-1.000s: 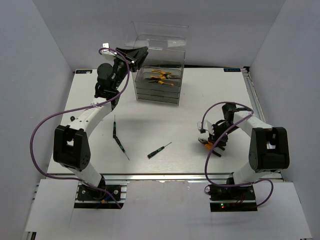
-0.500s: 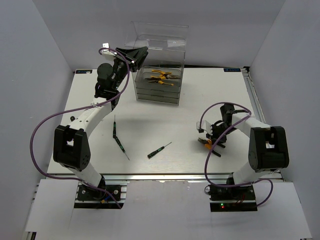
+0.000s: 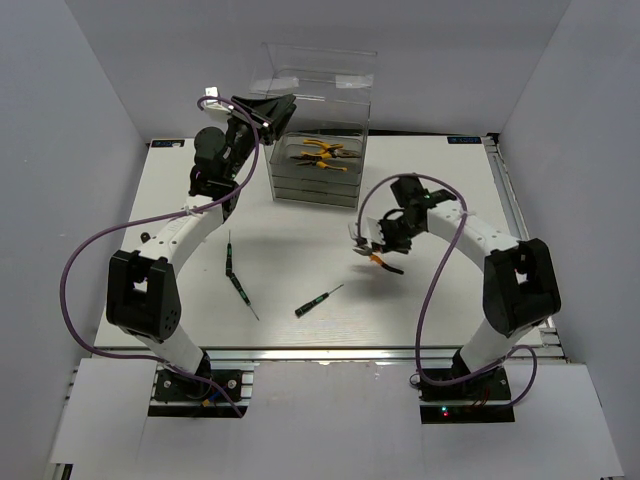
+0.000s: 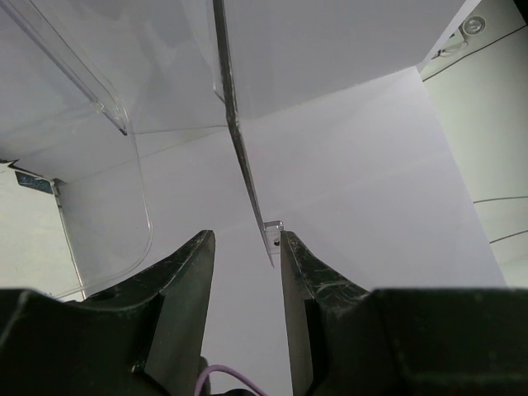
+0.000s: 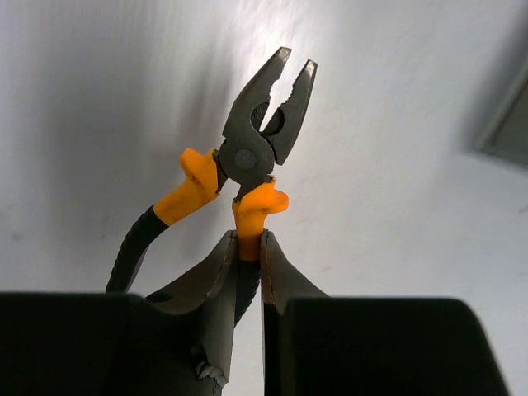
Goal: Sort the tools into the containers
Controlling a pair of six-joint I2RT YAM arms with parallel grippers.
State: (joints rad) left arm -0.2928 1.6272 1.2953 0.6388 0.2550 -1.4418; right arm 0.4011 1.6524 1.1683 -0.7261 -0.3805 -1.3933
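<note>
My right gripper (image 3: 370, 246) is shut on one orange handle of the orange-and-black pliers (image 3: 385, 263) and holds them above the table, in front of the clear box. In the right wrist view the pliers (image 5: 256, 140) point away from the gripper (image 5: 249, 239) with their nose slightly open. Two more pliers (image 3: 322, 152) lie in the top drawer of the clear box (image 3: 315, 188). My left gripper (image 3: 278, 106) is open at the box's upper left corner. A thin clear panel edge (image 4: 235, 140) runs between its tips (image 4: 245, 235), by the right finger.
Three black-green screwdrivers lie on the table in front of the left arm: one (image 3: 229, 253) upright in the picture, one (image 3: 241, 292) just below it, one (image 3: 318, 301) nearer the middle. Grey walls close in both sides and the back.
My right gripper has lifted the pliers off the table at the right and carried them left and farther away, toward the box. The left arm has not moved.
</note>
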